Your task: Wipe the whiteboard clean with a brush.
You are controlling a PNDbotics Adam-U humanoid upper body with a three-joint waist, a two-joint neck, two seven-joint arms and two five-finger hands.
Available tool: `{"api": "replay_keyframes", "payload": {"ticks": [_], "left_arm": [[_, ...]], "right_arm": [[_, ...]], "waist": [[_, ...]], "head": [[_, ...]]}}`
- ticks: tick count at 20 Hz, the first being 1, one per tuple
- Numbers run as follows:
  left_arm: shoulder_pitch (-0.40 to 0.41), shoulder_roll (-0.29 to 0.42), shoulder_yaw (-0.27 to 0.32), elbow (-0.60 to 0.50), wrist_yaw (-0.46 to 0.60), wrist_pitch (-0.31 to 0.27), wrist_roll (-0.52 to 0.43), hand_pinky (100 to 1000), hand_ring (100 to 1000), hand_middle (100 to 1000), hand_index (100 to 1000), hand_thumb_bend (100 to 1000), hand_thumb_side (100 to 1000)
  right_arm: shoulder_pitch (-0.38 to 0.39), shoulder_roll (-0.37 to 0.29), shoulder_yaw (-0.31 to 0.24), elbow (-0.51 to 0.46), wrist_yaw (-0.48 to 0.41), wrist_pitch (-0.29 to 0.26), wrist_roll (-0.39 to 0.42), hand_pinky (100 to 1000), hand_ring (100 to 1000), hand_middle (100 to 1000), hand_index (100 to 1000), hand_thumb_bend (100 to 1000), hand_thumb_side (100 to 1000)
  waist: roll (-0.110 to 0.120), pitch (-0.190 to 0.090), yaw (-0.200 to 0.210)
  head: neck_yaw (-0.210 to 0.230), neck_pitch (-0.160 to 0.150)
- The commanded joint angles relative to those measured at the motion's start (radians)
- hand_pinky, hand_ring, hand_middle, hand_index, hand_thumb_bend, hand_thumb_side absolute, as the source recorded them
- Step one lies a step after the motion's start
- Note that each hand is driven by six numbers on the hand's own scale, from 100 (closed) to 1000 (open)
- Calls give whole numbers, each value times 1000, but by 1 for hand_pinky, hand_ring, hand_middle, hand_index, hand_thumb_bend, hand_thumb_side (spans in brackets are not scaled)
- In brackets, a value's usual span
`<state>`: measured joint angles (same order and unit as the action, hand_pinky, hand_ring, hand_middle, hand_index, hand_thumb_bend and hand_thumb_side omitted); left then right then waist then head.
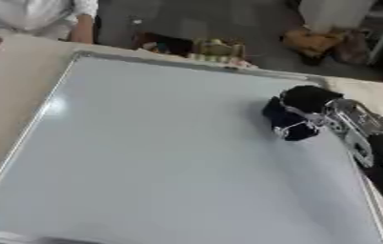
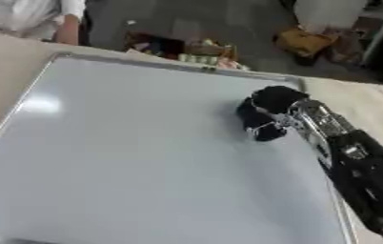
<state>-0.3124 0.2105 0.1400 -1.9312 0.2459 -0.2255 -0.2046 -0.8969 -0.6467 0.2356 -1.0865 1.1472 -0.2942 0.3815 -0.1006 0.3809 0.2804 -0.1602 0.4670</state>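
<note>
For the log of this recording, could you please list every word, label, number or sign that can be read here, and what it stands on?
None can be read.
Whiteboard: its surface shows no writing or marks.
Right hand: black, low over the whiteboard's far right part; no label shows, and whether it holds a brush cannot be told.
Colourful things on the floor beyond the table: too blurred to read.

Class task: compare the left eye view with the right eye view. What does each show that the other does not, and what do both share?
Only the left eye view shows the table strip left of the whiteboard down to its near corner. Only the right eye view shows the right arm down to the lower edge. Both show the right hand over the whiteboard's upper right part; no marks are visible, and no brush can be made out.
</note>
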Motion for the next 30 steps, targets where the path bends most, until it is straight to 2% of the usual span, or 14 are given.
{"api": "replay_keyframes", "payload": {"ticks": [1, 6, 11, 22, 30], "left_arm": [[-7, 14, 0, -14, -2, 0, 0, 687, 603, 608, 756, 248, 985], [-9, 15, 0, -13, -2, 2, 0, 687, 604, 609, 756, 248, 984], [-11, 16, -2, -14, -2, 3, 0, 686, 606, 609, 756, 248, 983], [-13, 15, -5, -16, 1, 10, -3, 685, 609, 611, 757, 249, 982], [-12, 14, -6, -17, 3, 13, -3, 685, 610, 611, 757, 250, 980]], "right_arm": [[28, -25, 25, 1, -11, -14, 24, 694, 670, 193, 212, 100, 470], [55, -45, 49, -48, -67, -34, 66, 685, 664, 191, 210, 100, 445], [79, -68, 84, -138, -133, -46, 113, 680, 658, 189, 207, 100, 435], [112, -96, 161, -302, -225, -43, 208, 667, 649, 188, 207, 100, 414], [114, -99, 196, -392, -312, -33, 286, 650, 630, 178, 198, 100, 379]], "waist": [[6, -14, -3], [5, -17, -6], [3, -20, -7], [0, -28, -9], [0, -34, -8]], "head": [[4, -4], [10, -3], [17, -3], [9, 1], [5, 4]]}}
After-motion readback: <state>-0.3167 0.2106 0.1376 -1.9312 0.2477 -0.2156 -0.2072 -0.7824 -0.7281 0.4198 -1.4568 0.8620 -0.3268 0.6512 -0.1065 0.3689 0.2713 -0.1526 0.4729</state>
